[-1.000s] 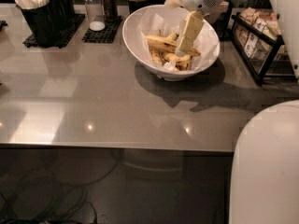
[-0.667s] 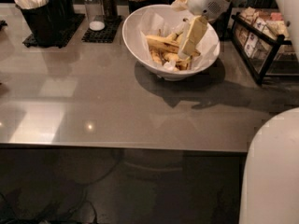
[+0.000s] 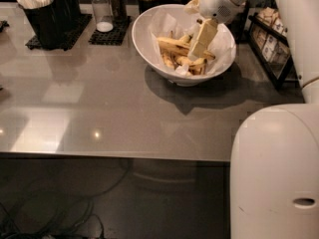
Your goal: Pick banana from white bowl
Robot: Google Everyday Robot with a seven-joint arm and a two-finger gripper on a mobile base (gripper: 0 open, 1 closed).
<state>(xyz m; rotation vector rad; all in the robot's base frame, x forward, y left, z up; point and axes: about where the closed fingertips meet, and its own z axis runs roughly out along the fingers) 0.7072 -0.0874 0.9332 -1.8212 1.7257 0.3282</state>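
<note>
The long, brown-streaked yellow banana [image 3: 174,45] lies among shorter ones in the large, paper-lined glossy white bowl [image 3: 142,44], far and right of centre. The cream-coloured gripper [image 3: 199,45] reaches down onto it; it is open. The banana is probably light, soft and easily bruised, so a gentle hold at mid-length suits it.

Grey counter [image 3: 99,108] carries the white bowl [image 3: 149,49], a black caddy [image 3: 47,21], and shakers [image 3: 102,6] on a black mat [image 3: 107,36]; the gripper [image 3: 199,45] hangs inside the bowl.
</note>
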